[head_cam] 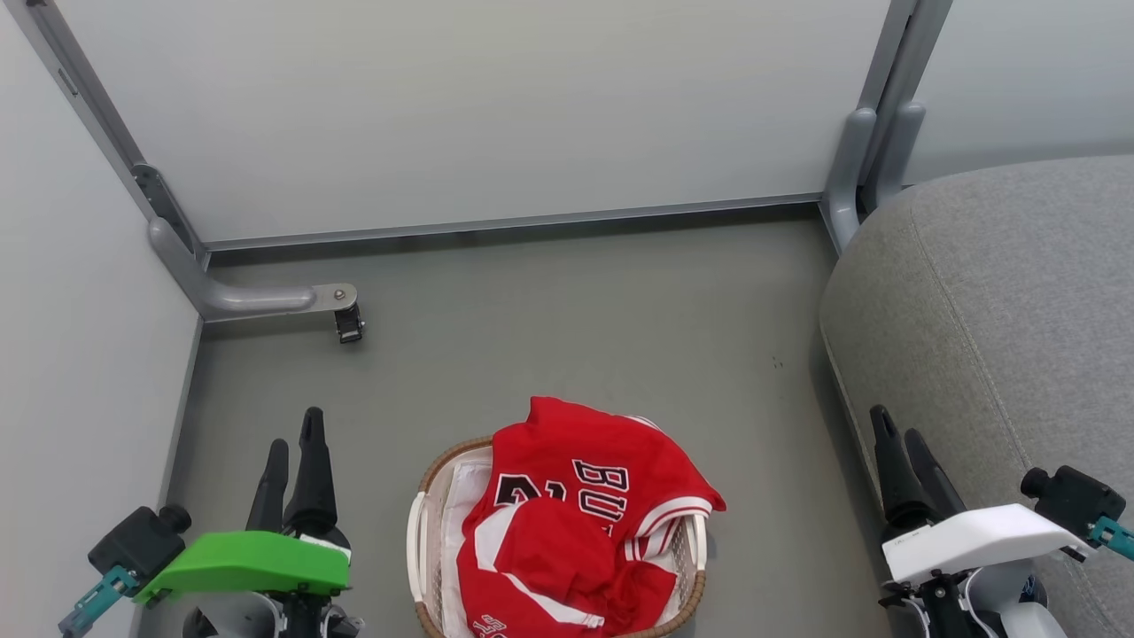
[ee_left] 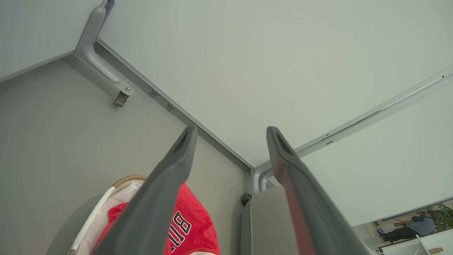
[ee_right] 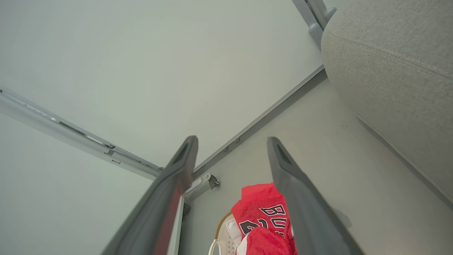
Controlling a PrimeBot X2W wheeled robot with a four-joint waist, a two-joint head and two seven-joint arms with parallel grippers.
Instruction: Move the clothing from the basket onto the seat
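Red fabric clothing (head_cam: 576, 518) with white and red striped trim lies heaped in the small oval white perforated plastic basket (head_cam: 415, 540) with a brown woven rim. The basket stands on the grey floor (head_cam: 567, 319) low in the middle of the head view. The pile rises above the rim and spills over its far edge, so the top layer looks easy to pinch from above. A flat white sheet (head_cam: 461, 496) lines the basket under the red cloth and should stay there. The large grey fabric-upholstered seat (head_cam: 1001, 292) with rounded edges and a stitched seam is off to the robot's right, well apart from the basket and bare where it shows, so none of the task looks done.

The left gripper (head_cam: 295, 430), under its green cover, hovers left of the basket, and the right gripper (head_cam: 895, 423), under its white cover, hovers between basket and seat. Both point forward with their long dark fingers spread wide and nothing between them, as the wrist views show (ee_left: 230, 129) (ee_right: 231, 139). This reads as a ready stance before the first reach. The right arm is probably the better one for the carry, since it is beside the seat.

By count there is one basket, one seat, one lining sheet and two grippers of two fingers each. At least two red garments show: a jersey (head_cam: 602, 483) with black lettering, partly folded, and a second bundle lying on its near side; whether more lie beneath I cannot tell
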